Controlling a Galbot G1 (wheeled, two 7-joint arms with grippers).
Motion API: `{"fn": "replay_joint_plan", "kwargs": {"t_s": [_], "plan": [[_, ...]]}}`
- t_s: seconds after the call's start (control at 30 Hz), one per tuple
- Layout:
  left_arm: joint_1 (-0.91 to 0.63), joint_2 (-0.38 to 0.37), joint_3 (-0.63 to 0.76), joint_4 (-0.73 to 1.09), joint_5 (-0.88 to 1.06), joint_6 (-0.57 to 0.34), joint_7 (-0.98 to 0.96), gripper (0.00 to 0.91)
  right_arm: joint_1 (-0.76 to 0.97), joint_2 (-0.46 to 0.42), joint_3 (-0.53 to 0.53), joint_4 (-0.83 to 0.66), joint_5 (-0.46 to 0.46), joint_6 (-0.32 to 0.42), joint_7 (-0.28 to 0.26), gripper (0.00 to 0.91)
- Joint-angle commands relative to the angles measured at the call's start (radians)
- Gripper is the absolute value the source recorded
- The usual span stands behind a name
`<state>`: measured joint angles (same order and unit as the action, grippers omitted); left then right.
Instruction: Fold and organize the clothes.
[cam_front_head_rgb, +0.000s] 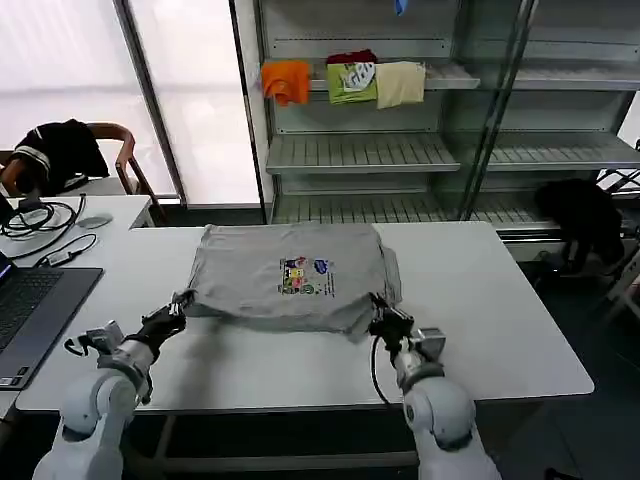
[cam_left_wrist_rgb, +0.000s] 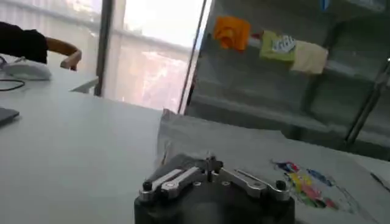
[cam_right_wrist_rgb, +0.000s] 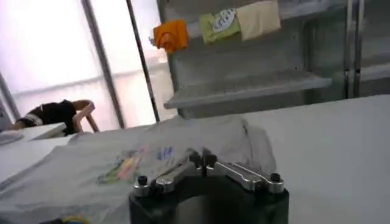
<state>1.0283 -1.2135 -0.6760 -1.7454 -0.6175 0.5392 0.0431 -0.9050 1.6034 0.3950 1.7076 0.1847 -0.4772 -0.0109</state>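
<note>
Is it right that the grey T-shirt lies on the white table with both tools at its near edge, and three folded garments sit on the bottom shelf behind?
Not quite. In the head view the folded garments sit on the top shelf; the rest holds: grey T-shirt, white table, left tool, right tool.

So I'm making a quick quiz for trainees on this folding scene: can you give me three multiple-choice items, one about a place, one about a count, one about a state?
1. Where does the grey T-shirt lie?
A. on the white table
B. on a shelf
C. on the chair

2. How many folded garments sit in a row on the upper shelf?
A. one
B. three
C. five

3. How do the two grippers stand at the shirt?
A. both raised high
B. each at a near corner of the shirt
C. both at the laptop

Answers:
1 A, it is spread on the white table.
2 B, orange, green and cream.
3 B, the left gripper and right gripper meet its near corners.
</note>
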Motion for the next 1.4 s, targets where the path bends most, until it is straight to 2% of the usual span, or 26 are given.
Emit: {"fn": "replay_joint_plan", "kwargs": {"t_s": [0.03,0.33,0.6,0.9,0.93,0.97,1.23,1.37,1.4], "plan": [[-0.139,-0.007,0.007,0.154,0.016,-0.014,-0.009,0.0,0.249,0.055,0.003,-0.28,-0.034,0.008,0.003,0.0],[-0.175,-0.005,0.029,0.238,0.099,-0.037,0.0,0.0,0.323,0.055,0.016,-0.369,-0.049,0.036,-0.001,0.0],[-0.172,-0.009,0.047,0.254,0.167,-0.041,0.03,0.01,0.371,0.055,0.005,-0.377,-0.058,0.013,-0.006,0.0],[-0.193,-0.005,0.073,0.258,0.24,-0.034,0.045,0.02,0.391,0.055,0.003,-0.407,-0.116,0.007,-0.019,0.0],[-0.196,-0.003,0.076,0.258,0.244,-0.033,0.046,0.766,0.388,0.055,0.004,-0.405,-0.127,0.005,-0.027,0.907],[-0.199,-0.002,0.078,0.258,0.248,-0.032,0.048,0.907,0.385,0.055,0.002,-0.404,-0.138,0.012,-0.026,0.907],[-0.208,0.003,0.082,0.243,0.278,-0.031,0.043,0.907,0.366,0.055,0.006,-0.379,-0.13,0.101,0.005,0.907],[-0.2,0.008,0.074,0.205,0.274,-0.032,0.036,0.907,0.347,0.055,0.006,-0.328,-0.097,0.099,0.022,0.907],[-0.197,0.011,0.072,0.194,0.273,-0.031,0.033,0.907,0.331,0.047,0.006,-0.303,-0.095,0.077,0.022,0.907]]}}
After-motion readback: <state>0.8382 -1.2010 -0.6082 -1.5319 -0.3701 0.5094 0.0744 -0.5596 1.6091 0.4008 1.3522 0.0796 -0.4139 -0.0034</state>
